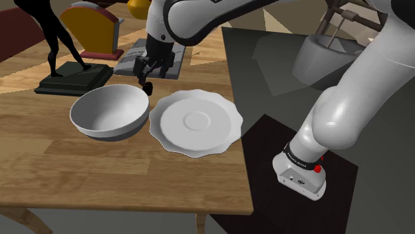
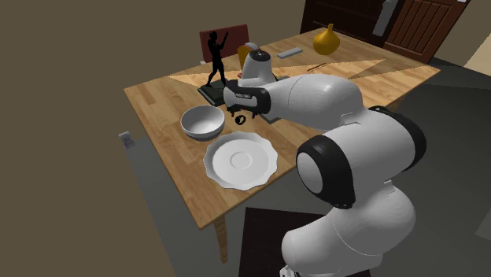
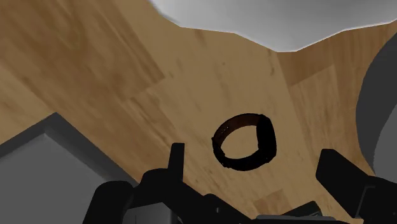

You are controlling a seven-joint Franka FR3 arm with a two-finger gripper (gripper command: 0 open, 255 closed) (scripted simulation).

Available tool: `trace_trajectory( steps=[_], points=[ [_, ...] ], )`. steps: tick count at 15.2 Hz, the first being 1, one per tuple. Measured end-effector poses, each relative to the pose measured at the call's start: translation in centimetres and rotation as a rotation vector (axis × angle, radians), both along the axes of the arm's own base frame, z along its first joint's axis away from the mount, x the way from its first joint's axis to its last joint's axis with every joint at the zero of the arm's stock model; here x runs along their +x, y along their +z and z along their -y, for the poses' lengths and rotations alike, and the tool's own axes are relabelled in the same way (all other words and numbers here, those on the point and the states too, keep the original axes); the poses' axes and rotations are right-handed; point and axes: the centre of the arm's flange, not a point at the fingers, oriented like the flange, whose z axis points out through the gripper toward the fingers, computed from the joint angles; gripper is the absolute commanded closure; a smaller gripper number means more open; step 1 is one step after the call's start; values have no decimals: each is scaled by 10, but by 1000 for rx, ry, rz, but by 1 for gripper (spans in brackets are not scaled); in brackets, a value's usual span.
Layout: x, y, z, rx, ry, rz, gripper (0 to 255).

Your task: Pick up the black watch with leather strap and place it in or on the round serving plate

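Just off plate (image 1: 174, 136) rim: black watch (image 3: 245, 141), strap looped, lay on wooden table (image 1: 80, 153). Gripper (image 3: 254, 156) hovered near plate, fingers spread, flanking watch, no contact.

The table (image 1: 40, 153) is wood with a clear grain and a matt finish. The round plate (image 1: 226, 126) and the bowl (image 1: 110, 110) are plain white-grey and smooth, and I cannot tell their material. The watch (image 3: 266, 139) has a dark, matt strap with a brownish edge, and the arm (image 1: 346, 113) has a smooth, glossy white shell.
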Motion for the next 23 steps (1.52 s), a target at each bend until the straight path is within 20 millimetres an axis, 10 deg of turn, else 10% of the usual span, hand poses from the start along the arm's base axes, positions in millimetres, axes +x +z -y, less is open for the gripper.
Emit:
trace_trajectory(
  steps=[14,15,23],
  points=[
    [14,-39,-13,3,0,2,0],
    [14,-39,-13,3,0,2,255],
    [14,-39,-13,3,0,2,255]
  ],
)
